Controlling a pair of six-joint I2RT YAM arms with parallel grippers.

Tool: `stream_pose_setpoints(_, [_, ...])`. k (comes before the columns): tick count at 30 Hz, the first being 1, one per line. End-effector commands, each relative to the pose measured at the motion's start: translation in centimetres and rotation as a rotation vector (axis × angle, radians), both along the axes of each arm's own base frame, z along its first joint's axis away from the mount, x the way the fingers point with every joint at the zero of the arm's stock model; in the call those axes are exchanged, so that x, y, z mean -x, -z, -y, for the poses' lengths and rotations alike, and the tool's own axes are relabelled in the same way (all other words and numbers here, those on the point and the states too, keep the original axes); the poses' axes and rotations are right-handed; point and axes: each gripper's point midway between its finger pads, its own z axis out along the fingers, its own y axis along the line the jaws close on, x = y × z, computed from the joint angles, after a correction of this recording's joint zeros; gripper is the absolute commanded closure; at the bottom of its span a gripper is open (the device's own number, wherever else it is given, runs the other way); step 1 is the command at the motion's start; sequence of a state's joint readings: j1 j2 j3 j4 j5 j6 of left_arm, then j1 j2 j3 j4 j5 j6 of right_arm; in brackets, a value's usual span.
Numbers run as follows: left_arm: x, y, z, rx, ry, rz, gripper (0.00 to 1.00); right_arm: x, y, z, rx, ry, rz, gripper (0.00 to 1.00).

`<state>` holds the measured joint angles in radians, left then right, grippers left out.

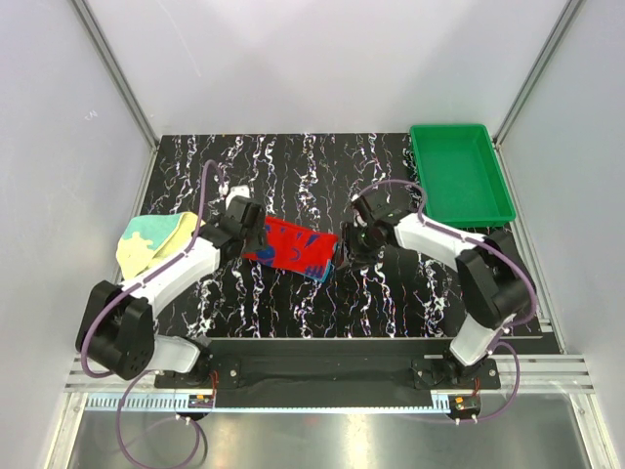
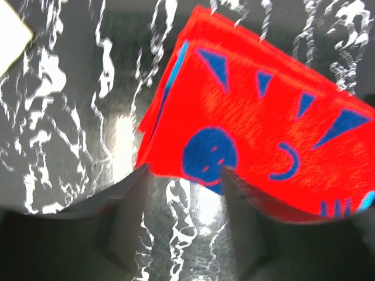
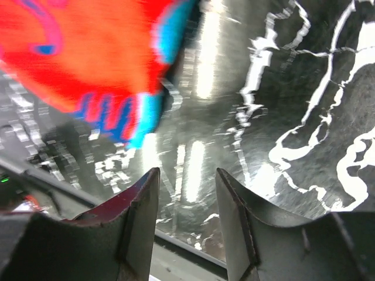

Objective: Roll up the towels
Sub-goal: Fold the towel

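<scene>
The red towel with blue marks lies folded flat in the middle of the black marbled mat. In the left wrist view this red towel fills the upper right, and my left gripper stands open at its near edge, with that edge showing between the fingers. My left gripper is at the towel's left end. My right gripper hovers just off the right end, open and empty, the towel up to its left. The pale yellow and teal towel lies folded at the mat's left edge.
A green plastic tray stands at the back right corner. Grey walls and aluminium frame rails close in the mat on three sides. A corner of the yellow towel shows at the left wrist view's top left.
</scene>
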<state>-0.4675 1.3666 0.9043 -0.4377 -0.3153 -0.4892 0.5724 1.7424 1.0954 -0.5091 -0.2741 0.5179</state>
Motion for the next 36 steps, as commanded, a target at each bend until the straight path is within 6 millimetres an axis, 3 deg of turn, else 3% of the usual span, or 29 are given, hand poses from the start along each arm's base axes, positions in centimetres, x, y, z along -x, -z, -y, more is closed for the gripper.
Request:
stream_pose_setpoints(1, [0.0, 0.3, -0.7, 0.053, -0.105, 0.049, 0.35, -1.7, -5.1, -1.9, -0.114, -0.027, 0.133, 0.5])
stream_pose_setpoints(4, [-0.1, 1.1, -1.3, 0.064, -0.14, 0.026, 0.34, -2.6, -6.7, -3.6, -0.183, -0.054, 0.142, 0.5])
stream_pose_setpoints(10, [-0.2, 3.2, -2.9, 0.052, -0.218, -0.044, 0.32, -4.4, -7.2, -5.9, -0.239, -0.055, 0.114, 0.51])
stream_pose_setpoints(18, [-1.3, 5.2, -2.3, 0.099, -0.228, -0.079, 0.4, -3.4, -5.9, -4.9, -0.208, -0.044, 0.094, 0.51])
stream_pose_setpoints(21, [-2.0, 5.1, -2.1, 0.104, -0.229, -0.064, 0.5, -2.9, -5.5, -4.5, -0.199, -0.044, 0.085, 0.51])
stream_pose_setpoints(26, [-3.2, 4.7, -1.9, 0.092, -0.226, -0.045, 0.76, -2.5, -4.9, -4.3, -0.189, -0.046, 0.072, 0.52])
stream_pose_setpoints(32, [-4.7, 3.0, -0.8, 0.103, -0.198, -0.015, 0.94, -2.3, -4.6, -4.0, -0.18, -0.048, 0.073, 0.52])
stream_pose_setpoints(36, [-5.7, 1.1, -0.3, 0.112, -0.181, 0.019, 1.0, -2.2, -4.3, -3.8, -0.175, -0.046, 0.07, 0.52])
